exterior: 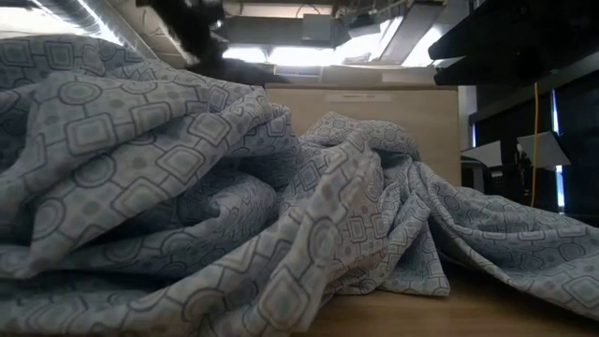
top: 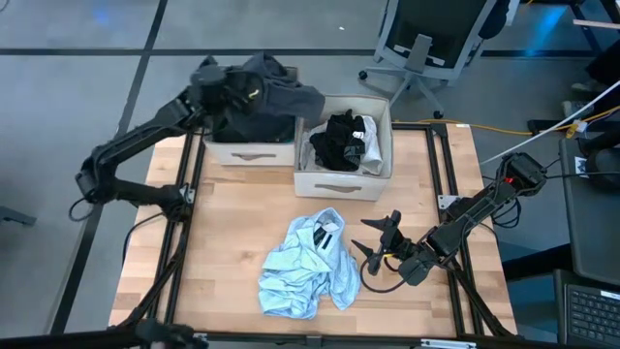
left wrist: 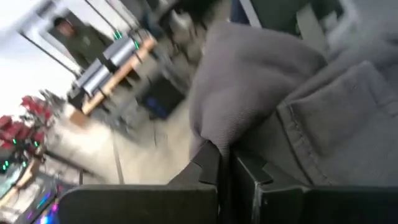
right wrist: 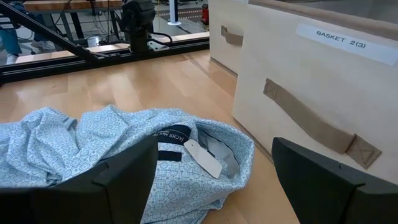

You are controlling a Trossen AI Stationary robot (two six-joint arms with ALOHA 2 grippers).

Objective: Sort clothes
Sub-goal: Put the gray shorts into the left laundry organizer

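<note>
Patterned shirt (top: pixel 308 267) heaped mid-table | right gripper (top: pixel 380 242) spread wide just beside it, nearer arm | left gripper (top: pixel 254 89) pinching grey garment (top: pixel 276 97) over left box (top: pixel 250 151)

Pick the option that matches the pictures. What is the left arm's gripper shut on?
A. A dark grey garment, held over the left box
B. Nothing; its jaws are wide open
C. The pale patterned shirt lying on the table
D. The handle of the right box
A: the left gripper is closed on the dark grey garment above the left box, while the pale patterned shirt lies on the table.
</note>
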